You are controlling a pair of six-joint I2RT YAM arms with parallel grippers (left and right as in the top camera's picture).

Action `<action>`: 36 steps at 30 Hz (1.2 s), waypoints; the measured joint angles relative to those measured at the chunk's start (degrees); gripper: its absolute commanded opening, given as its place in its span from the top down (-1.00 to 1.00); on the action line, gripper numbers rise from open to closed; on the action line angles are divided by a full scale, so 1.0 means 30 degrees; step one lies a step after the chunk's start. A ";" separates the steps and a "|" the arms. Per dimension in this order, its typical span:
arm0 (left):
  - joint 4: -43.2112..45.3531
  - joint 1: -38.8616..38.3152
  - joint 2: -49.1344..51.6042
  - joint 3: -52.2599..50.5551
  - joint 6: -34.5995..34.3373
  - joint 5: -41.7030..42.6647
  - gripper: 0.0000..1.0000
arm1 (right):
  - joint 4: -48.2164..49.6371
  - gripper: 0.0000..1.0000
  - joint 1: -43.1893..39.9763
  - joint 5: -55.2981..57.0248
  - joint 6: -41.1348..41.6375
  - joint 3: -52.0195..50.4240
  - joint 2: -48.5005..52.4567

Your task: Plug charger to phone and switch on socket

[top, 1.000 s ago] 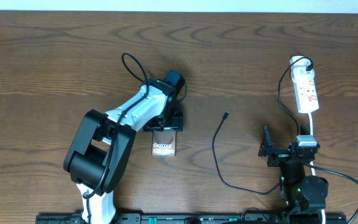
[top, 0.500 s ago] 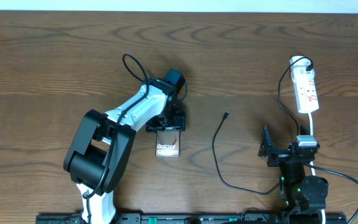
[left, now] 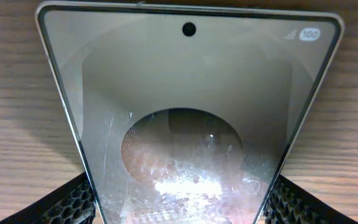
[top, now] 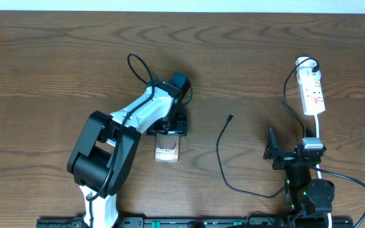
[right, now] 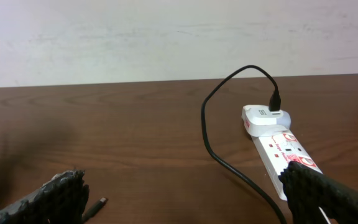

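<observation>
The phone [top: 166,151], bronze face up with white "Galaxy" lettering, lies on the table left of centre. My left gripper [top: 168,125] is shut on its far end. In the left wrist view the phone [left: 188,112] fills the frame, and both black fingers [left: 73,205] press its silvery edges. The charger [top: 218,149] curves across the table, its connector tip [top: 231,116] lying free, also visible low left as the tip [right: 98,203]. The white socket [top: 312,94] lies at far right. My right gripper [top: 293,152] stands wide open near it, holding nothing; the socket [right: 284,149] shows beside its right finger.
A white adapter [right: 265,118] with the black cable in it sits at the socket's far end. The socket's white cord [top: 317,130] runs back toward the right arm's base [top: 312,193]. A pale wall stands beyond the table's far edge [right: 166,84].
The phone's near end swung slightly right, then back left, with the left gripper still on it. The right arm, the charger and the socket have not moved.
</observation>
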 measured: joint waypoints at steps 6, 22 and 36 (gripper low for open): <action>-0.1304 0.0000 0.0386 0.0772 0.0117 -0.1158 0.34 | 0.0000 -0.99 0.0000 0.0000 0.0000 0.0000 0.0000; -0.2841 0.0007 0.0634 0.1333 0.0342 -0.3475 0.35 | 0.0000 -0.98 -0.0007 0.0000 0.0000 0.0000 0.0000; -0.4867 -0.0124 0.0896 0.3789 0.0510 -0.4379 0.34 | 0.0000 -0.99 0.0000 0.0000 0.0000 0.0000 0.0000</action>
